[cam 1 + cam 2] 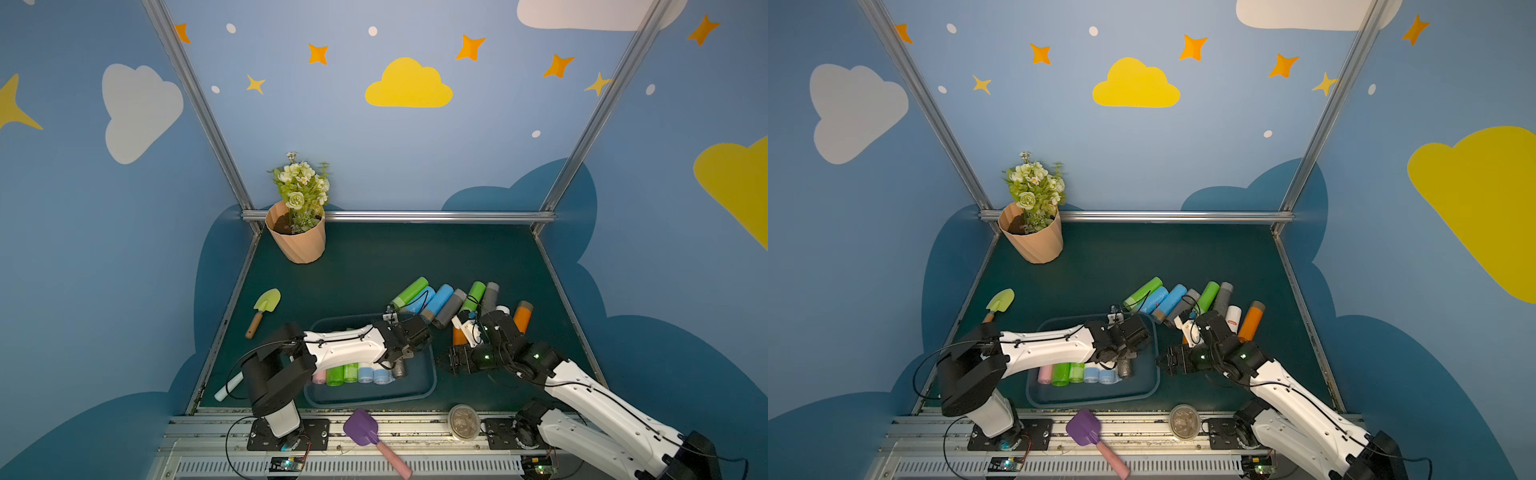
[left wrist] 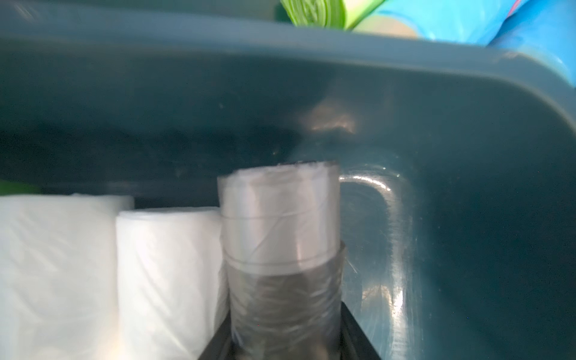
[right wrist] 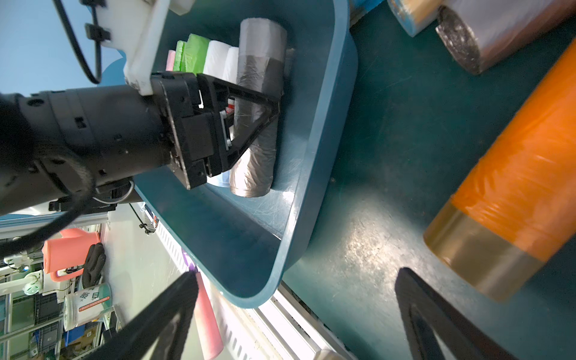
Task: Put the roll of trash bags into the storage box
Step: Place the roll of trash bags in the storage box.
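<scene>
The storage box [image 1: 432,376] [image 1: 1156,376] is a dark blue-grey bin near the table's front. A grey roll of trash bags [image 1: 400,369] [image 2: 280,224] [image 3: 260,78] lies on its floor, at the right end of a row of pink, green and pale blue rolls [image 1: 343,372]. My left gripper [image 1: 401,360] [image 2: 286,343] reaches down into the box, and its black fingers [image 3: 268,106] are shut on the grey roll's two sides. Just right of the box, low over the table, my right gripper [image 1: 441,362] [image 3: 296,280] stands open with nothing in it.
Several loose rolls lie behind the box: green [image 1: 409,293], blue [image 1: 440,305], grey, orange [image 1: 523,316]. A peach flowerpot [image 1: 297,237] stands at the back left. A green trowel [image 1: 266,305], a purple scoop [image 1: 361,428], a round lidded jar [image 1: 463,422] and a white tube [image 1: 228,386] lie about.
</scene>
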